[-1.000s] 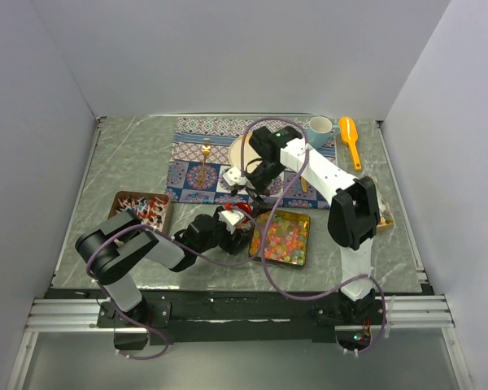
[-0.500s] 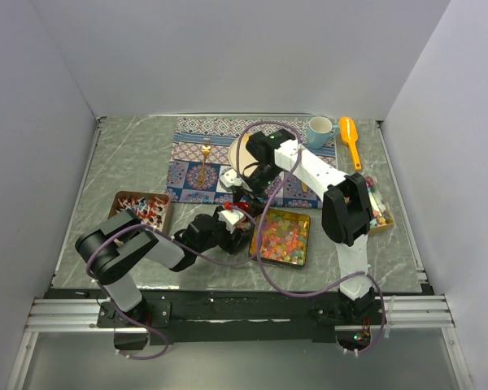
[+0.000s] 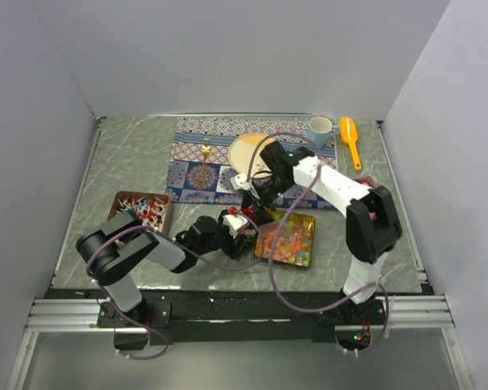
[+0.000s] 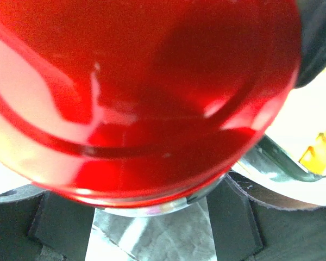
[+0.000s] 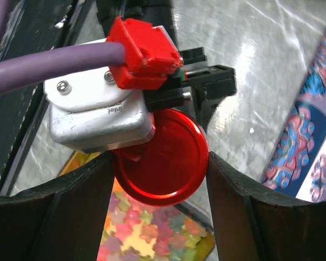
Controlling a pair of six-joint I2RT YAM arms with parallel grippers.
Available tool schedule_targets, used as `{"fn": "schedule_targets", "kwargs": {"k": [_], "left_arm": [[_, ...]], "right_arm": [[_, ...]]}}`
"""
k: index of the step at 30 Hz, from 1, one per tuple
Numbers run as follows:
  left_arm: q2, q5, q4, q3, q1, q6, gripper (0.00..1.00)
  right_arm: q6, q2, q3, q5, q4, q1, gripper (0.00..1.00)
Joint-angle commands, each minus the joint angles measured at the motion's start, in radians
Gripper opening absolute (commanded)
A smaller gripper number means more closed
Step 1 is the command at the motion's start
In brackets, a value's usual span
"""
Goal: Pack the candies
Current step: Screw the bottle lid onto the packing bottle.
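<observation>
Camera [image 5: 98,117] reads "intel"; lid [image 5: 163,157], candies [image 5: 144,234] nearby.

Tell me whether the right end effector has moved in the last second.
Yes. The right end effector has moved toward the near edge, off the round plate it covered.

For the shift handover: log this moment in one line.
left fingers: shut on red-lidded jar | right fingers: closed on its round red lid | mixed-colour candies: in gold rectangular tray
</observation>
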Motion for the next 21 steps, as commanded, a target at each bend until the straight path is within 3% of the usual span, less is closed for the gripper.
{"fn": "schedule_targets", "kwargs": {"k": [1,5,10,13,14,15,21], "left_arm": [[0.031,-0.069,-0.116,-0.006,0.024,-0.029,0.01],[0.023,-0.074,-0.113,-0.010,0.024,-0.029,0.01],[0.018,-0.086,-0.107,-0.016,0.024,-0.029,0.01],[0.014,-0.083,-0.099,-0.023,0.024,-0.026,0.01],[0.014,-0.083,-0.097,-0.024,0.024,-0.027,0.01],[0.012,-0.081,-0.096,-0.024,0.024,-0.029,0.01],[0.026,-0.077,-0.099,-0.018,0.024,-0.029,0.01]], "right_arm": [[0.384,-0.094,-0.194,0.127,0.111,0.033,0.53],[0.567,-0.132,-0.290,0.258,0.312,0.056,0.54],[0.754,-0.162,-0.327,0.353,0.392,0.083,0.54],[0.786,-0.209,-0.346,0.341,0.383,0.081,0.64],[0.782,-0.252,-0.353,0.338,0.368,0.076,0.73],[0.765,-0.276,-0.358,0.332,0.360,0.072,0.98],[0.646,-0.372,-0.283,0.293,0.205,0.006,1.00]]}}
